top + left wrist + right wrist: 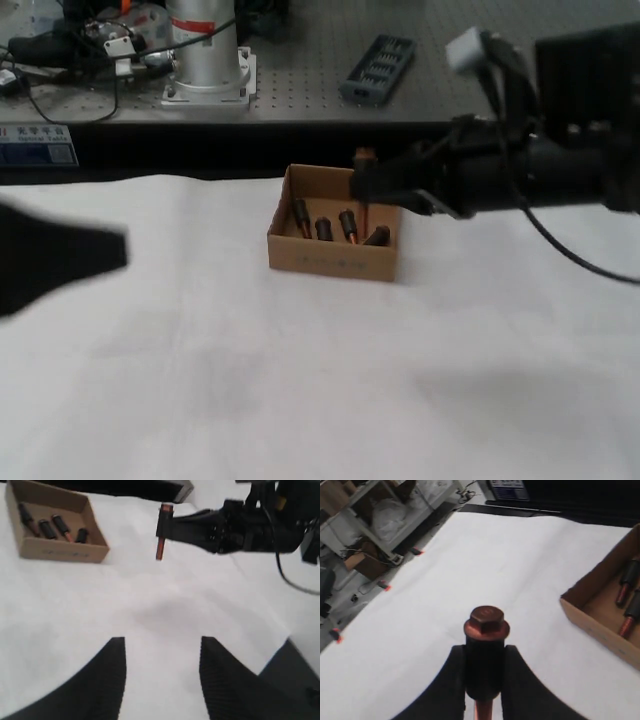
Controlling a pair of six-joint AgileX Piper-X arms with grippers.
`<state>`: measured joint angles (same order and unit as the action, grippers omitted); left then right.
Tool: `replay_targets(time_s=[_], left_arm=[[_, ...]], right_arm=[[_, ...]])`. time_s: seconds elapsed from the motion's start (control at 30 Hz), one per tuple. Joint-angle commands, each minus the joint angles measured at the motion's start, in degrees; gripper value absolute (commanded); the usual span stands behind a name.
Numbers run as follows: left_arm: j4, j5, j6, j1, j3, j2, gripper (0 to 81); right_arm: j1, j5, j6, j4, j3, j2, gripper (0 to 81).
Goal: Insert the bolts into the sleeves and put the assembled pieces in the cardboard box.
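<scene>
The right end effector (484,655) is pinching the black sleeve (483,667) of a copper bolt (486,621), holding it upright, head up, above the cloth-covered tabletop (300,380). In the high view it is hanging at the cardboard box's (330,262) 1 o'clock corner. Four assembled pieces (323,229) are lying inside. The left end effector (162,642) is gaping wide, gripping nothing.

Copper bolt (486,622) w/ black sleeve (482,666), brown cardboard box (330,262), white cloth (300,390)
</scene>
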<state>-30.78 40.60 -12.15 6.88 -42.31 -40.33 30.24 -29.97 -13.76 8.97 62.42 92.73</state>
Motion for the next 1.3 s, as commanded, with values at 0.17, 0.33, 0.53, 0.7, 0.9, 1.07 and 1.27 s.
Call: replay_targets(time_s=[0.17,0.33,0.53,0.7,0.9,1.07,1.27], left_arm=[[-13.67,-8.57,6.85,-0.18,-0.27,7.71,19.2],[-13.66,-8.57,6.85,-0.18,-0.27,9.85,18.8],[-13.66,-8.57,6.85,-0.18,-0.27,9.97,18.8],[-13.66,-8.57,6.85,-0.18,-0.27,9.97,18.8],[-13.66,-8.57,6.85,-0.18,-0.27,9.97,18.8],[-13.66,-8.57,6.85,-0.18,-0.27,9.97,18.8],[-13.66,-8.57,6.85,-0.18,-0.27,9.97,18.8]], right_arm=[[-2.74,5.68,1.62,6.31,18.31,16.47,1.9],[-4.55,7.62,-0.27,13.58,32.57,28.69,1.9],[-5.48,10.21,-0.32,24.98,45.06,38.21,1.9],[-5.48,12.59,2.01,26.27,47.12,40.25,1.8],[-5.37,11.21,3.98,25.79,47.17,40.25,10.6],[-5.1,11.0,3.86,27.41,47.38,40.25,32.3],[-4.59,9.3,3.99,30.68,49.2,40.12,32.3]])
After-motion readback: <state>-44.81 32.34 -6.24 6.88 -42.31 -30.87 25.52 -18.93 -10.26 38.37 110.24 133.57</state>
